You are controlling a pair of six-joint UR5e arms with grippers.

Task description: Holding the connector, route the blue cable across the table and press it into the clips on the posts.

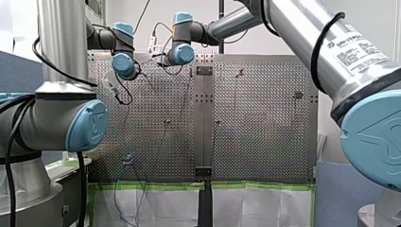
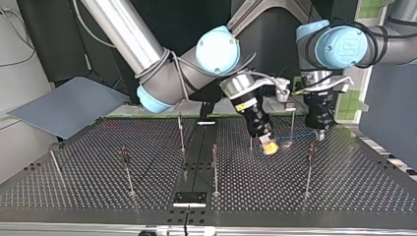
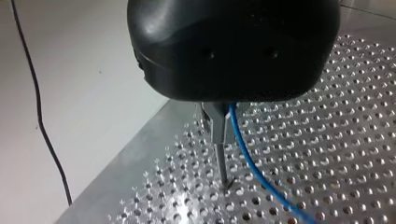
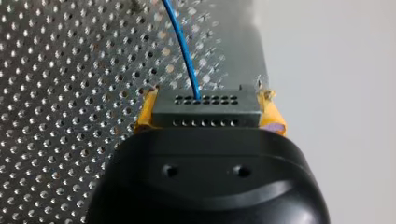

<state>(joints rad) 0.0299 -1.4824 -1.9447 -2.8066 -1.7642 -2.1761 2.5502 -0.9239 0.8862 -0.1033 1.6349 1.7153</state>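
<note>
Right wrist cam: my right claw is pinching the connector, a dark grey block w/ two rows of small holes, gripped end to end btw the yellow pads. The blue cable leaves a hole in the row farther from the claw, off-centre, & runs ahead of the claw over the perforated bench. Over to the left wrist cam: my left claw points down at the bench, metal fingers pressed together, tips well above the surface. The blue cable comes out from under the claw body just beside the fingers & slants away across the holes. Whether the fingers actually nip it, can't tell. A thin black wire lies off the bench edge on a pale surface. Top view now: both claws at the far side of the bench, right of the centre strip. My right claw is tilted, yellow pads low over the surface. My left claw is near it, toward the view's right, & upright. Thin posts stand spread across the bench. One is just in front of my left claw, another is btw the two claws.
</note>
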